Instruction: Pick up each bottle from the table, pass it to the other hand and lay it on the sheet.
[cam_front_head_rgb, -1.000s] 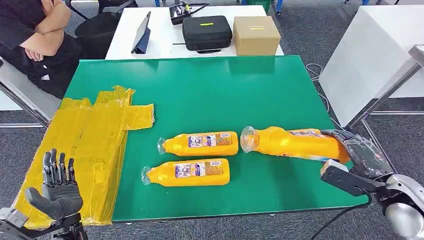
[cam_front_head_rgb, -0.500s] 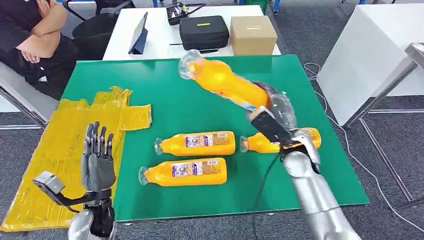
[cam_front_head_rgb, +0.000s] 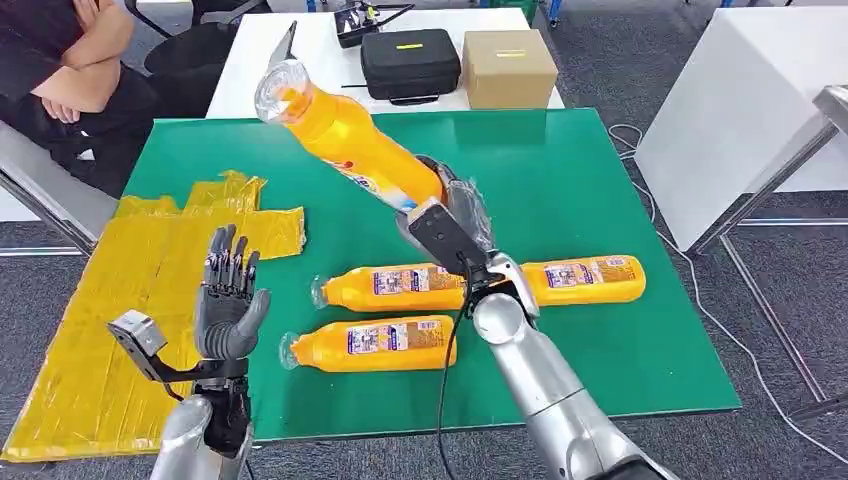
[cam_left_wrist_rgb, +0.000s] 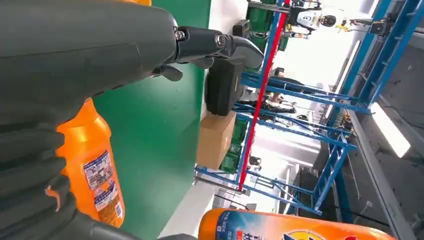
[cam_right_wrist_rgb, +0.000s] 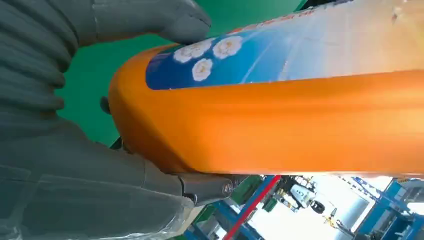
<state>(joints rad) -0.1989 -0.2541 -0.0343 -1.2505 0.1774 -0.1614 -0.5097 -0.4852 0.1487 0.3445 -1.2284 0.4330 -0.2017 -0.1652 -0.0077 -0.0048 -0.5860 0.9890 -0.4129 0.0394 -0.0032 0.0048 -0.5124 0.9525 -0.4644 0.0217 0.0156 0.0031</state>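
Observation:
My right hand (cam_front_head_rgb: 452, 222) grips the base of an orange bottle (cam_front_head_rgb: 345, 136) and holds it tilted in the air above the green table (cam_front_head_rgb: 580, 170), its clear cap pointing up and to the left; the right wrist view shows the same bottle (cam_right_wrist_rgb: 280, 115) up close. My left hand (cam_front_head_rgb: 228, 298) is raised with its fingers spread and holds nothing, standing between the yellow sheet (cam_front_head_rgb: 150, 290) and the bottles. Three more orange bottles lie on the table: one in the middle (cam_front_head_rgb: 395, 287), one in front of it (cam_front_head_rgb: 375, 343), one to the right (cam_front_head_rgb: 585, 280).
A person sits at the far left (cam_front_head_rgb: 60, 70). Behind the green table stands a white table (cam_front_head_rgb: 320, 70) with a black case (cam_front_head_rgb: 412, 62), a cardboard box (cam_front_head_rgb: 510, 68) and a tablet (cam_front_head_rgb: 285, 45). Another white table (cam_front_head_rgb: 750, 100) stands on the right.
My right hand has lifted one bottle off the table's right side and swung it up and to the left. My left hand has risen and moved right toward it.

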